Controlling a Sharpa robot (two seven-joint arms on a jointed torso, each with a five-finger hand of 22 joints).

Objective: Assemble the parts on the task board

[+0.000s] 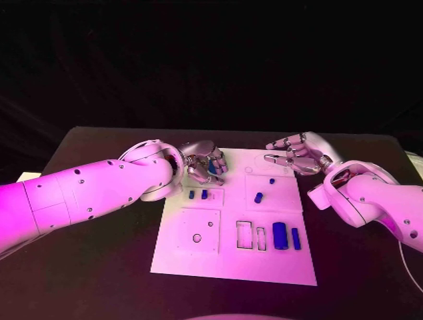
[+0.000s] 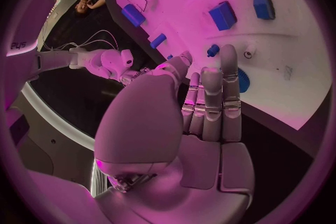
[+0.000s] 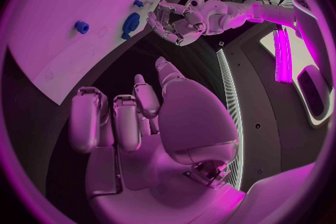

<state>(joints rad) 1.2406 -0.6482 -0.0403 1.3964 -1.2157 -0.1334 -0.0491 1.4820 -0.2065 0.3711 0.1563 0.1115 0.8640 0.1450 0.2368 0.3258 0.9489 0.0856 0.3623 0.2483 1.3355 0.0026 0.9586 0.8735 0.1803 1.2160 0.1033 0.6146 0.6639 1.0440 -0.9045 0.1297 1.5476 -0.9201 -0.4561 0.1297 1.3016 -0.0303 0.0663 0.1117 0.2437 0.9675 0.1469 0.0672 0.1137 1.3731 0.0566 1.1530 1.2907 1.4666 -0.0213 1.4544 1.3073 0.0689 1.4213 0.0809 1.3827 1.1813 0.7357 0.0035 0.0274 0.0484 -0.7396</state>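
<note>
task board [image 1: 232, 257] near edge free; robot hands far end.

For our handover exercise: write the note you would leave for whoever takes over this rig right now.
Left hand: over the task board's far left corner, fingers over a round blue part, grip unclear.
Right hand: holds nothing, fingers curled, at the far right corner.
Two long blue parts lie near right; smaller blue pieces mid-board.
Done: nothing clearly.
Left: placing the parts.
</note>
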